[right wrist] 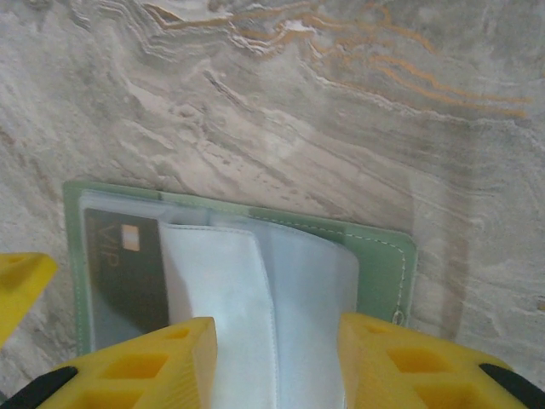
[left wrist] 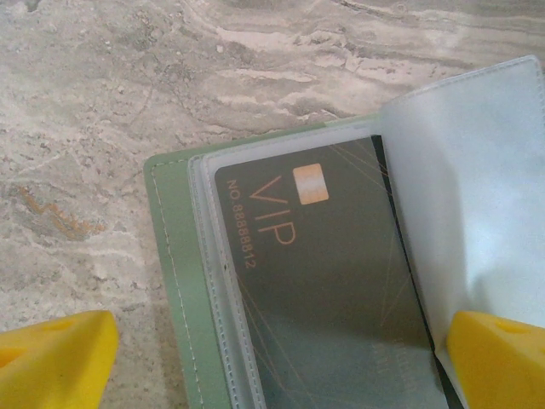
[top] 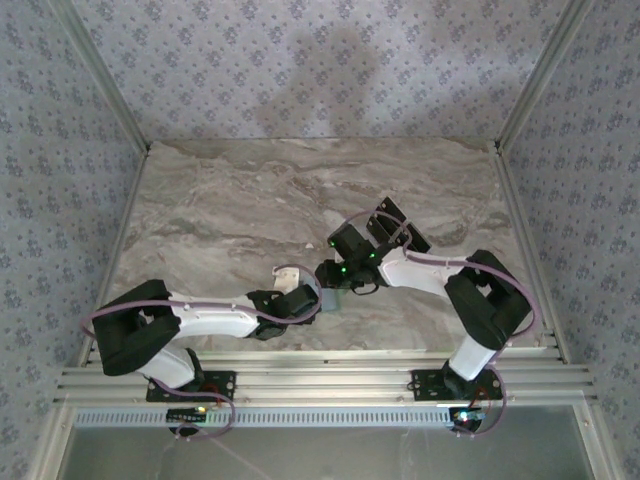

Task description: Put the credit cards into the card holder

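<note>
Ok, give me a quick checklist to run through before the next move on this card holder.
1. Card holder lying open on the table: ok.
2. VIP card seated behind its clear sleeve: ok.
3. Left fingers wide apart with nothing between them: ok.
4. Right fingers on either side of the curled-up clear sleeves, actually gripping them: cannot tell.
5. Next card in hand: not ok, neither arm holds one.
6. Free pocket open to take a card: cannot tell.

High overhead view from behind; two close downward wrist views over one card holder [left wrist: 174,281] [right wrist: 387,256]
</note>
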Available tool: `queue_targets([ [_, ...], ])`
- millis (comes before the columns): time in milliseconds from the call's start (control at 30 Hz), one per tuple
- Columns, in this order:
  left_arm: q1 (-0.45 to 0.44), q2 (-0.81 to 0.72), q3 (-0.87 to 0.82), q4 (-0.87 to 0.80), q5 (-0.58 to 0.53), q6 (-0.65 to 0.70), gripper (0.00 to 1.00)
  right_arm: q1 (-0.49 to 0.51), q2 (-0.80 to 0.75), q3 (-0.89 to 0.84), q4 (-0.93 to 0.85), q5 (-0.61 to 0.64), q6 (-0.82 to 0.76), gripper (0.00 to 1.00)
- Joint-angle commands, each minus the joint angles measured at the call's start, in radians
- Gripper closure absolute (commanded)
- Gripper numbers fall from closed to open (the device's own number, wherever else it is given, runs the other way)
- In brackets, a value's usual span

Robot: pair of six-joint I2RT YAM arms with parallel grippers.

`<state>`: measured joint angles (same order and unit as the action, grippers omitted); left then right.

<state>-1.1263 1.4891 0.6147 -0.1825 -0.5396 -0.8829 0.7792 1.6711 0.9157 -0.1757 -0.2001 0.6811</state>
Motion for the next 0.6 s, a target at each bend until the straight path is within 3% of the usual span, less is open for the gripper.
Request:
queue_targets([
  [0,-0.007,0.017,0.016,-0.033,-0.017,-0.007,0.01,0.010,0.030,-0.009,0.018,-0.015,0.018,0.56],
  [567,-0.010,0.008,0.011,-0.035,-0.019,-0.011,0.01,0.064,0.081,0.042,0.029,-0.031,0.020,0.56],
])
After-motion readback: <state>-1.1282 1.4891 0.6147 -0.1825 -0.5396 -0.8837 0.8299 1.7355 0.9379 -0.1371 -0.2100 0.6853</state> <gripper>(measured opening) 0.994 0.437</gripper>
